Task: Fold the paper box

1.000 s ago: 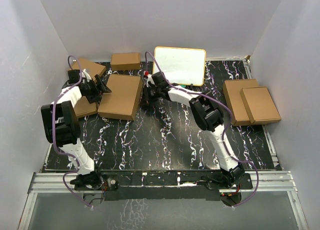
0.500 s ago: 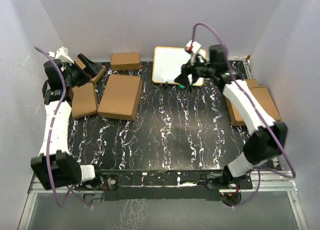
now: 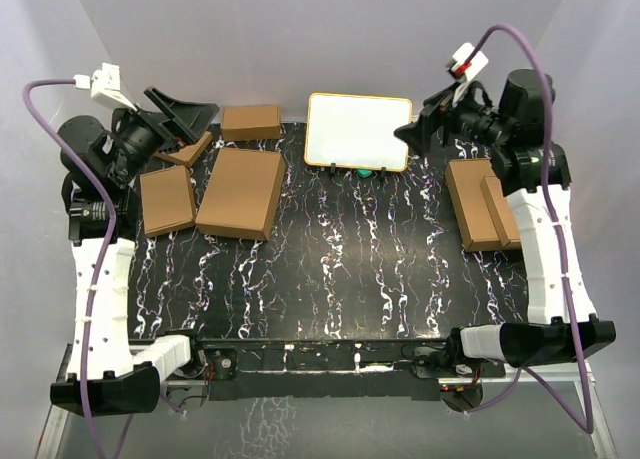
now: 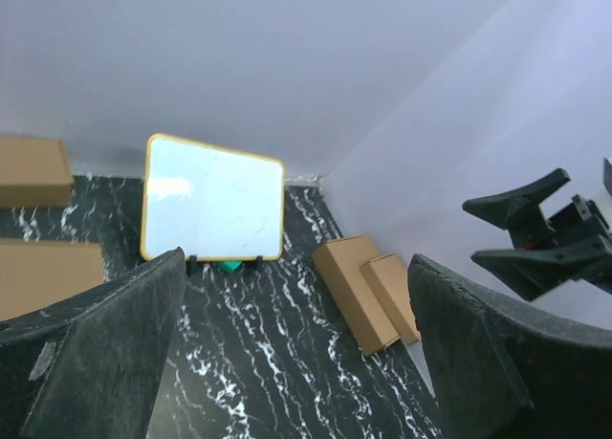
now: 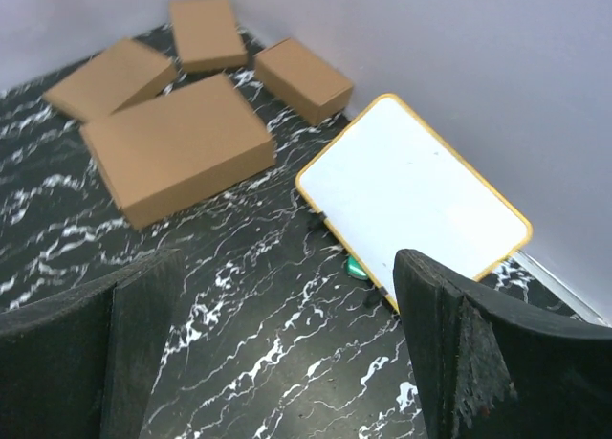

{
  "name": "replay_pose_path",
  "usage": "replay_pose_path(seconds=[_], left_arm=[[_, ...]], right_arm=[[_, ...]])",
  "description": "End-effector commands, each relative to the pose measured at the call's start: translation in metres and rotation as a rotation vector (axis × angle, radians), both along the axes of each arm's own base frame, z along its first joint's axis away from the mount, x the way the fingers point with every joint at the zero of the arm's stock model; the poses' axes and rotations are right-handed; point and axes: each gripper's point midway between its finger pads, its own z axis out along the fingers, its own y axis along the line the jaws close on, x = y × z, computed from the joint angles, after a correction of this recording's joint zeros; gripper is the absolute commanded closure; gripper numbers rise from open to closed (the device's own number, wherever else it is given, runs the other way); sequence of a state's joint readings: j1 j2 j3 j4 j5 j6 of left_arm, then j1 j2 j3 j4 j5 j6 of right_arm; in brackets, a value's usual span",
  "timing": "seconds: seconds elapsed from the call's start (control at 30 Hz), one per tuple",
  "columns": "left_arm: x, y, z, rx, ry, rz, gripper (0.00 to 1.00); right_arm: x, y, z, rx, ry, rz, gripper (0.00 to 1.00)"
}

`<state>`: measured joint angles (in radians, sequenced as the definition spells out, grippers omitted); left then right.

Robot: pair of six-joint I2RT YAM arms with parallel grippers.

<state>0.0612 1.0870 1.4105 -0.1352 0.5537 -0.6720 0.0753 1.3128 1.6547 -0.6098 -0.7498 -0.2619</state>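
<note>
Grippers both wide, nothing in them: left gripper [image 3: 193, 119] and right gripper [image 3: 416, 127] hang high over the table's [image 3: 330, 279] far corners. Closed, the paper box [image 3: 240, 192] lies below and just right of the left gripper, well apart from the right one. Left wrist view: finger [image 4: 96, 353] cuts part of it off. Left gripper hides part of a small box [image 3: 188, 149]. Right arm [image 3: 540, 229] covers part of the stacked boxes [image 3: 470, 209]. Green object [image 5: 356, 266] under the whiteboard [image 5: 411, 195] edge: can't identify.
</note>
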Motion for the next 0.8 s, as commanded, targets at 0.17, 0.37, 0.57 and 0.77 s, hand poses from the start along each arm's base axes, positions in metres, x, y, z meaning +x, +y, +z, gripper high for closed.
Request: replay_pose_path(seconds=[0.17,0.37,0.57,0.77], left_arm=[[-0.059,-0.017,0.073,0.031,-0.199,-0.090,0.03],[-0.060,-0.021,0.068,0.054,-0.196,-0.104,0.03],[-0.057,-0.023,0.052,0.094,-0.162,-0.096,0.03],[-0.058,-0.023,0.044,0.117,-0.147,-0.088,0.03]], right_arm=[[-0.023,-0.042,0.101,0.186,-0.125,-0.164,0.00],[-0.043,-0.049,0.125,0.206,-0.174,-0.150,0.00],[-0.039,-0.063,0.123,0.326,-0.090,-0.262,0.00],[-0.035,-0.074,0.119,0.367,-0.068,-0.344,0.00]])
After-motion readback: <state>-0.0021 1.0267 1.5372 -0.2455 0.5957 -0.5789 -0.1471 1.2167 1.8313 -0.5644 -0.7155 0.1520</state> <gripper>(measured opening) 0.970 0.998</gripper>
